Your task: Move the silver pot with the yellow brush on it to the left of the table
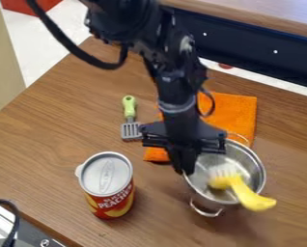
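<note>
So, pincer (pixel 184 170) closed on pot (pixel 251 166).

Your gripper (pixel 184 170) hangs down over the wooden table (pixel 53 137), at the left side of the silver pot's rim as you look at the view. In front of you, the pot (pixel 251 163) has a yellow brush (pixel 246 195) in it, the brush's handle reaching out over the rim. Behind the pot you see an orange cloth (pixel 237 111) lying flat. To your left stand a red-and-yellow can (pixel 106 181), upright, and, farther back, a green-handled slotted spatula (pixel 130 116), lying down.
</note>
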